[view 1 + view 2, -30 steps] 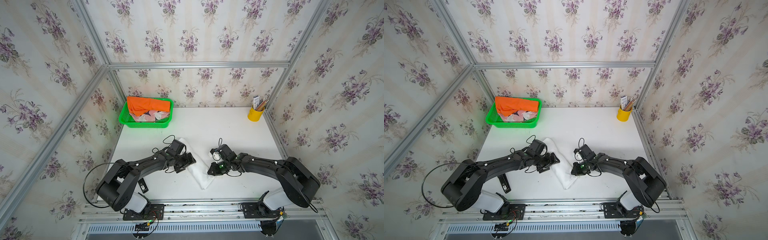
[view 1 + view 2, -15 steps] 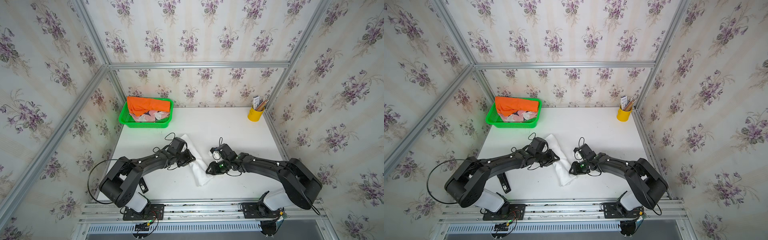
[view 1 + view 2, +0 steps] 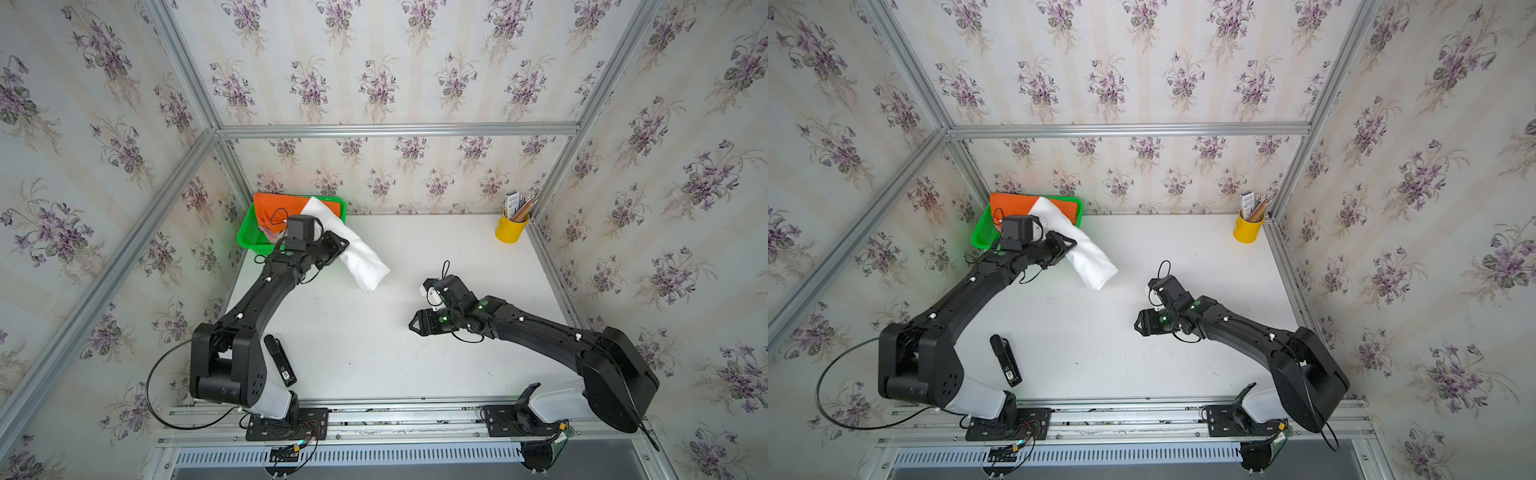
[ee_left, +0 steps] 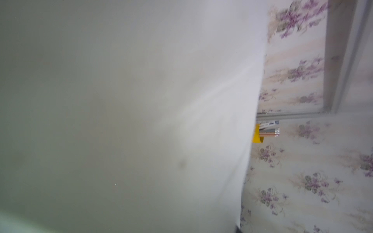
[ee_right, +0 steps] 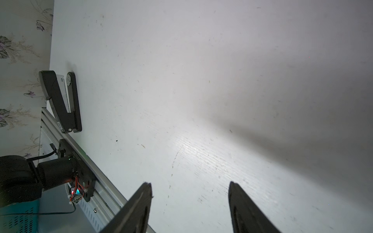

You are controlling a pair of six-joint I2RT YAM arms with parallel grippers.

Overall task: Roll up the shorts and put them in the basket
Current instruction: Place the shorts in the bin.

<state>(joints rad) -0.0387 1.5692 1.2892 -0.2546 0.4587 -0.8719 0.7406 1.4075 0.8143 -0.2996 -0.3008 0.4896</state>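
white shorts (image 3: 360, 257) lifted away toward basket (image 3: 248, 240) | left tool (image 3: 338, 248) grips them, fingertips hidden | right tool (image 5: 189, 186) jaws apart, empty

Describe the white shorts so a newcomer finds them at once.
Find the green basket in the far left corner of the table. Beside it the left gripper holds the white shorts, a long roll slanting over the basket's edge. Unlike the orange shorts in the basket, they are plain white and rolled.
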